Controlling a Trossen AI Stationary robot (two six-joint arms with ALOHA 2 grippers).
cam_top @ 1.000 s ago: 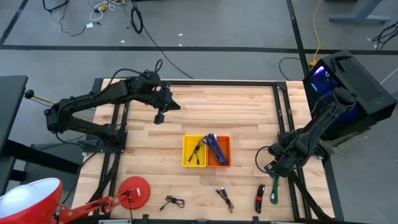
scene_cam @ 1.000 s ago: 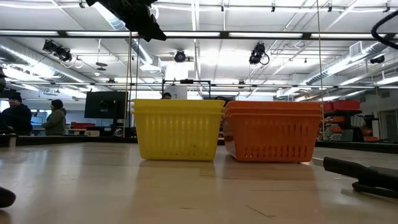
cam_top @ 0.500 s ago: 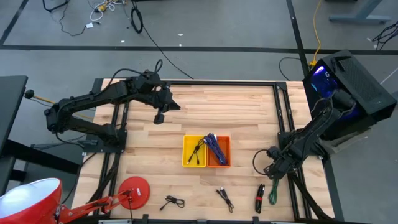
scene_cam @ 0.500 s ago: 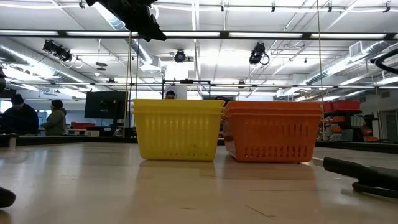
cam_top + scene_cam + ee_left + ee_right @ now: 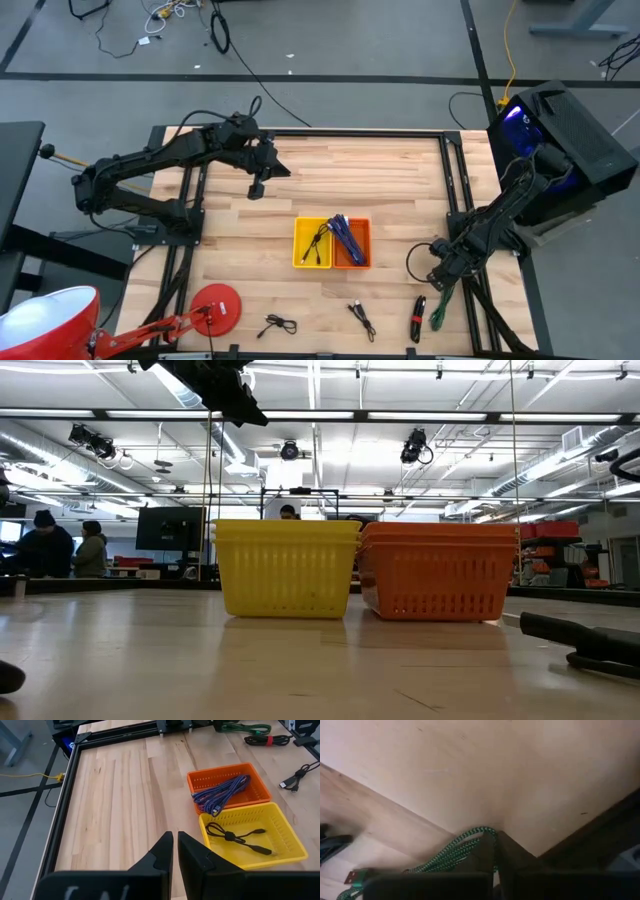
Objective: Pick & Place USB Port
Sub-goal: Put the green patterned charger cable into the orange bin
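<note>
wooden table (image 5: 400,190), workshop behind

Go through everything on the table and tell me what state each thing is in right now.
Left gripper: shut, empty, above bare table.
Right gripper: shut on green cable.
Yellow bin: holds a black cable.
Orange bin: holds a blue cable bundle.
Red-banded black cable: lying on table.

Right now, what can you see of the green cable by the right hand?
The green cable is braided, green flecked with black, bundled in loops on the wooden table at its near right corner, beside a black cable with a red band. The right hand is down on it, fingers closed around a loop. A USB plug shows at one end.
</note>
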